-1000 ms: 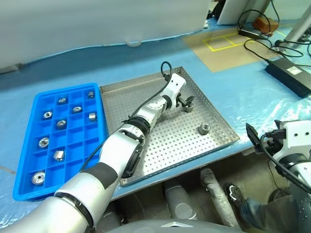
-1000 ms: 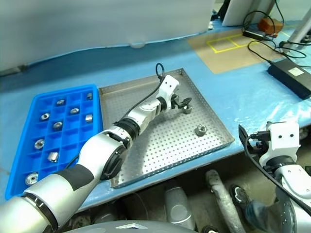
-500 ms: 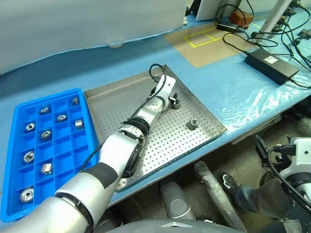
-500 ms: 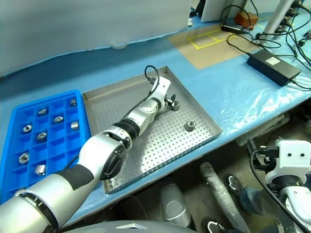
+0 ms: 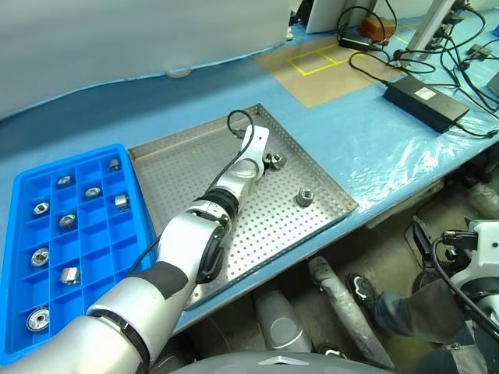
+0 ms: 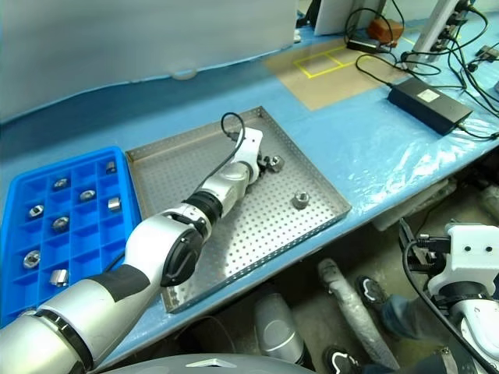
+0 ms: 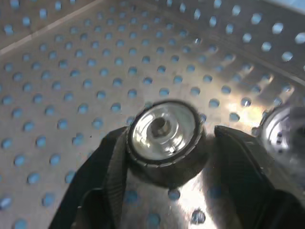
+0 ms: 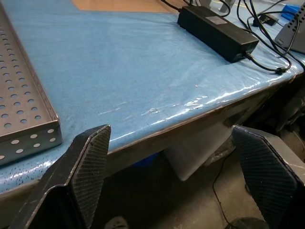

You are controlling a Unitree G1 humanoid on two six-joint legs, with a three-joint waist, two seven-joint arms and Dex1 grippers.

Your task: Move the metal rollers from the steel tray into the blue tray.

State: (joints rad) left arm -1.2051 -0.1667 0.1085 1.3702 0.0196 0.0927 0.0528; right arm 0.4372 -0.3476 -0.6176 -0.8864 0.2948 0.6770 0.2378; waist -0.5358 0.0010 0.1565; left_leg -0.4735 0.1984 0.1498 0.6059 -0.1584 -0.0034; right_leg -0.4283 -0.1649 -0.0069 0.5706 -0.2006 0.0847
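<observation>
The steel tray (image 5: pixel 196 135) lies in the middle of the blue table. My left gripper (image 5: pixel 271 160) reaches to its far right part, low over the perforated floor. In the left wrist view a metal roller (image 7: pixel 162 136) stands on end between the two black fingers (image 7: pixel 112 167), which hug its sides. A second roller (image 7: pixel 286 129) lies just beside it, and a third (image 5: pixel 304 197) rests nearer the tray's right rim. The blue tray (image 5: pixel 15 175) to the left holds several rollers in separate compartments. My right gripper (image 8: pixel 178 167) hangs open and empty off the table's front right edge.
A black power brick (image 5: pixel 425 97) with cables lies at the back right of the table. A brown mat with a yellow taped square (image 5: pixel 320 61) sits behind the steel tray. The table's front edge (image 8: pixel 157 129) runs just ahead of my right gripper.
The camera has swung right, shifting the whole picture. My left gripper sank onto the roller and its fingers closed in around it. The right gripper stayed open.
</observation>
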